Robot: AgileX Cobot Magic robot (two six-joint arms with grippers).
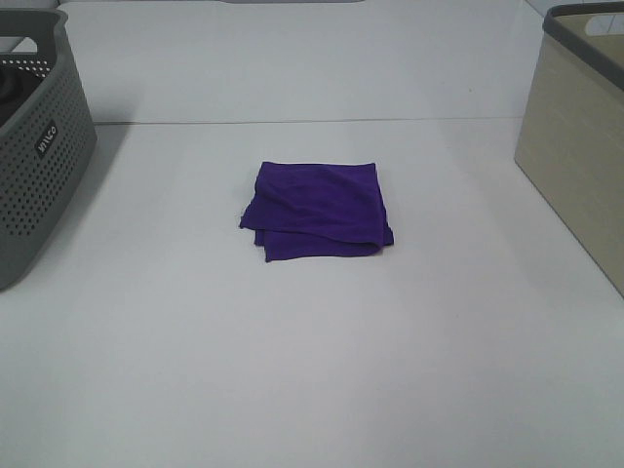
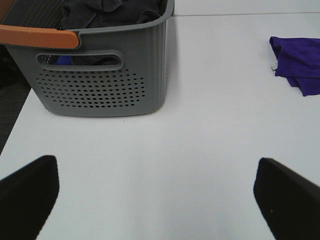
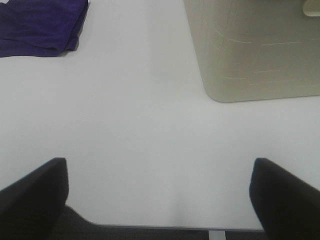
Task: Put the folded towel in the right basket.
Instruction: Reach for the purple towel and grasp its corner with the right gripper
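Starting state: towel not yet picked up

You have the folded towel [image 1: 317, 210], purple, lying flat at the middle of the bench [image 1: 312, 390], with neither arm touching it. The right basket [image 1: 577, 146], beige, stands at the bench's right edge, well apart from the towel; its inside is out of view. The grey basket [image 1: 39, 146] on the left holds dark laundry [image 2: 110, 12]. Your left fingers [image 2: 30, 192] are spread wide with only bare bench between them. The right fingers [image 3: 282, 195] are likewise wide apart and hold nothing. Judgement: no step of the task is done. Left to do: reach, grasp, lift, carry right, release into the basket.
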